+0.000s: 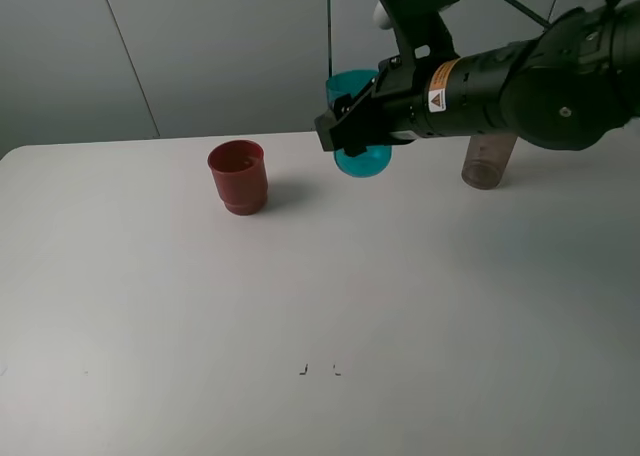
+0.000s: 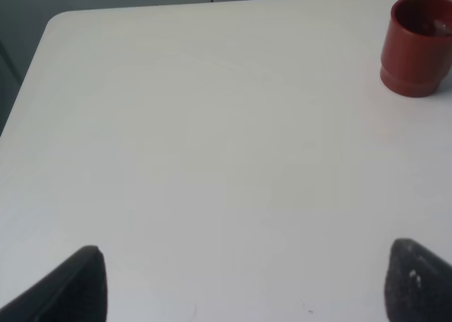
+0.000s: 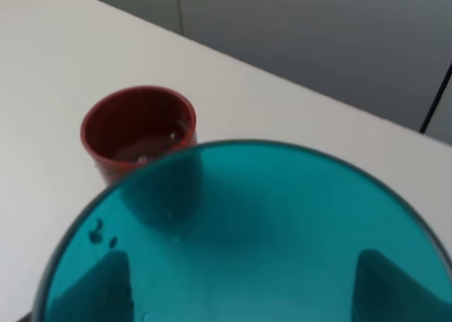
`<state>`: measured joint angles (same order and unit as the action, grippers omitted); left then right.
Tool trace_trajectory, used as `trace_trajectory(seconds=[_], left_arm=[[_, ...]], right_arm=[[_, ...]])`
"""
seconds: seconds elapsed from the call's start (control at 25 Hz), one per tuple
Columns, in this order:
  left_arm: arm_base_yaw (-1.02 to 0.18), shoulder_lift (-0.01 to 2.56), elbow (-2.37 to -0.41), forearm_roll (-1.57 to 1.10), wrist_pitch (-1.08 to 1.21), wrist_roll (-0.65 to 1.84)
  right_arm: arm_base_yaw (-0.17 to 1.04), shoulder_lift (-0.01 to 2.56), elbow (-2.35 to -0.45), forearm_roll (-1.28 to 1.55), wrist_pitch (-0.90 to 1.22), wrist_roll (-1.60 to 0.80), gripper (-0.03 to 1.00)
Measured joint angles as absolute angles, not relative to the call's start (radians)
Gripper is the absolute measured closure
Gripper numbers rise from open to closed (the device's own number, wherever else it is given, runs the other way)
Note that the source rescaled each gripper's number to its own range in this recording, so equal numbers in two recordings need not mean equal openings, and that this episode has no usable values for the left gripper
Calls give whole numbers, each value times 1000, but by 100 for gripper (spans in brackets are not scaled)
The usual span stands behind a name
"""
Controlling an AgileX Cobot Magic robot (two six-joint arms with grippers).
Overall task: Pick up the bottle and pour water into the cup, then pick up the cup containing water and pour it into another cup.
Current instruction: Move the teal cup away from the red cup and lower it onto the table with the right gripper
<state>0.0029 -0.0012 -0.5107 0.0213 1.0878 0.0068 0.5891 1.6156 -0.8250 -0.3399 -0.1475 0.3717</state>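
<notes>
My right gripper (image 1: 345,126) is shut on the teal cup (image 1: 362,159) and holds it in the air above the table, to the right of the red cup (image 1: 238,176). In the right wrist view the teal cup (image 3: 240,223) fills the foreground, my fingers (image 3: 99,287) show through its wall, and the red cup (image 3: 138,128) stands beyond its rim with a wet glint at the bottom. The grey-brown bottle (image 1: 488,164) stands behind my right arm, and only its lower part shows. My left gripper (image 2: 251,283) is open and empty over bare table, with the red cup (image 2: 417,46) far ahead of it.
The white table (image 1: 300,306) carries two small dark marks (image 1: 318,369) near the front. Its back edge runs just behind the cups, in front of a grey panelled wall. The left wrist view shows the table's rounded corner (image 2: 56,22).
</notes>
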Motion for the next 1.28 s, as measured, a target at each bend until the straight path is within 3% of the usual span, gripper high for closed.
trace_trajectory(seconds=[0.24, 0.68, 1.28], left_arm=[[3, -1, -511, 21, 1088, 7], [3, -1, -511, 21, 1088, 7], [3, -1, -511, 21, 1088, 7]], right_arm=[[528, 1616, -700, -294, -237, 348, 92], [344, 1618, -468, -272, -647, 326, 92], [301, 1943, -447, -275, -983, 38, 92]])
